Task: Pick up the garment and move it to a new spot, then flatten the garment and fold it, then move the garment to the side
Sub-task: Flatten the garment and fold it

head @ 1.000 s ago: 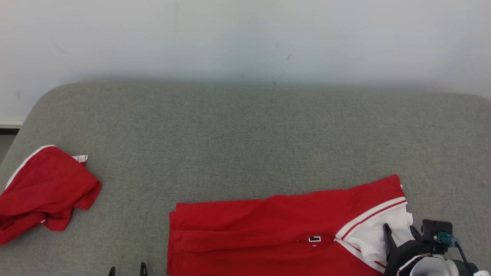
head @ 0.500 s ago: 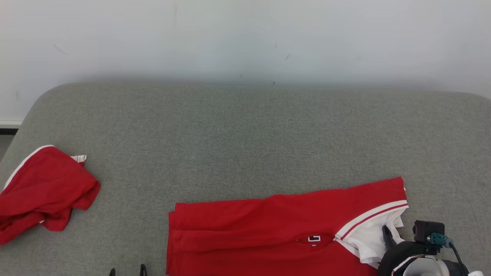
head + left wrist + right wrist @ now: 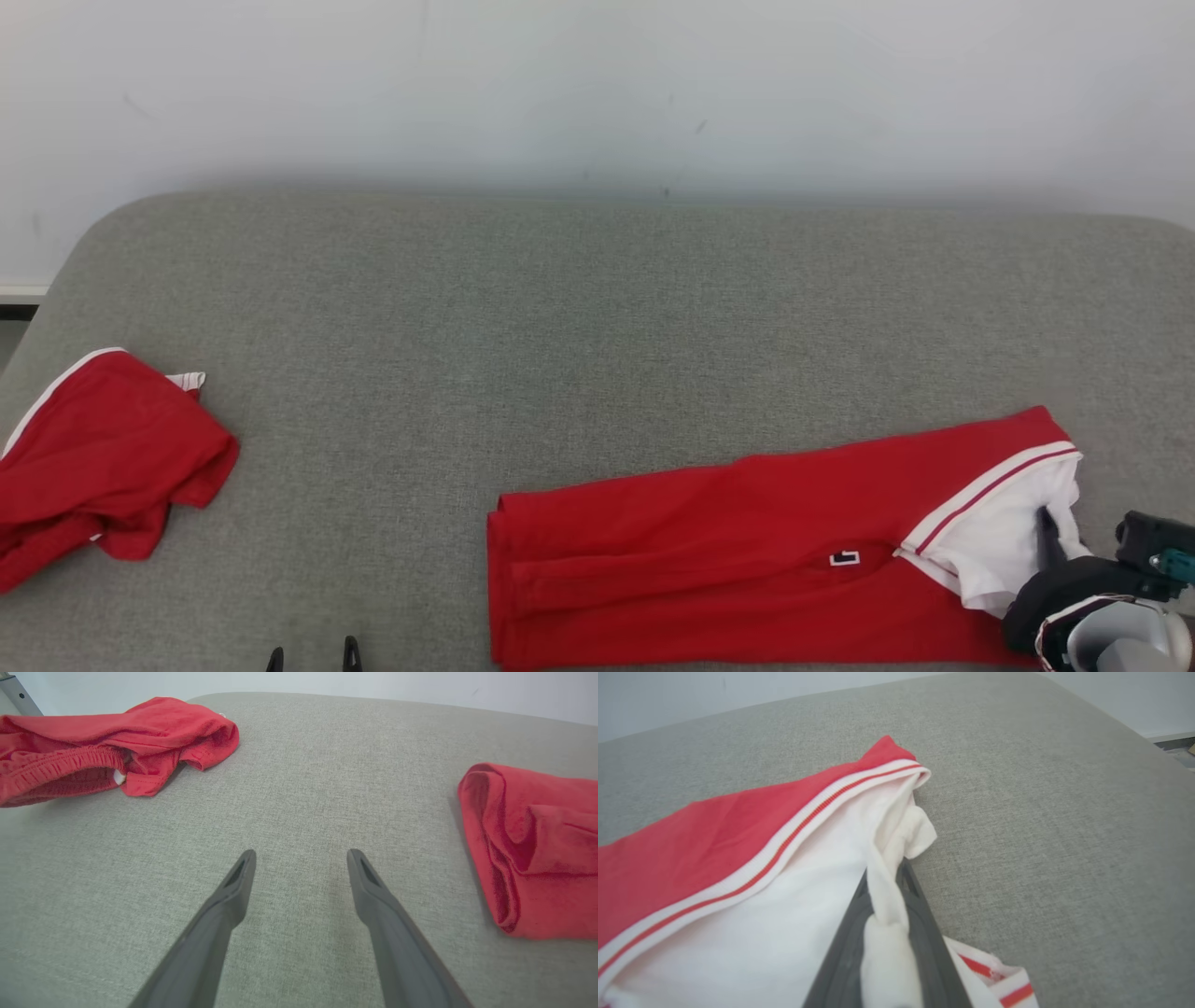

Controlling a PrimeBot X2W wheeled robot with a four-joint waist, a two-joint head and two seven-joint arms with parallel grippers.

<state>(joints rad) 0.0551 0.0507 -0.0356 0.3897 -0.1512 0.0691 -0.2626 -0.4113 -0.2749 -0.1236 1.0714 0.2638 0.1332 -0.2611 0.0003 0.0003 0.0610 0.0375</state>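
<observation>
My right gripper (image 3: 887, 872) is clamped tight on a bunched white fold at the end of the folded red garment with white, red-striped trim (image 3: 728, 551). The garment lies flat on the grey fabric surface (image 3: 597, 308), stretching to my left from that grip. My left gripper (image 3: 301, 856) is spread wide and empty, near the garment's other end. Farther left lies a crumpled red cloth (image 3: 103, 467).

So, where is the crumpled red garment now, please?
In the head view the crumpled red garment lies at the left edge of the grey surface, well left of the folded garment.
</observation>
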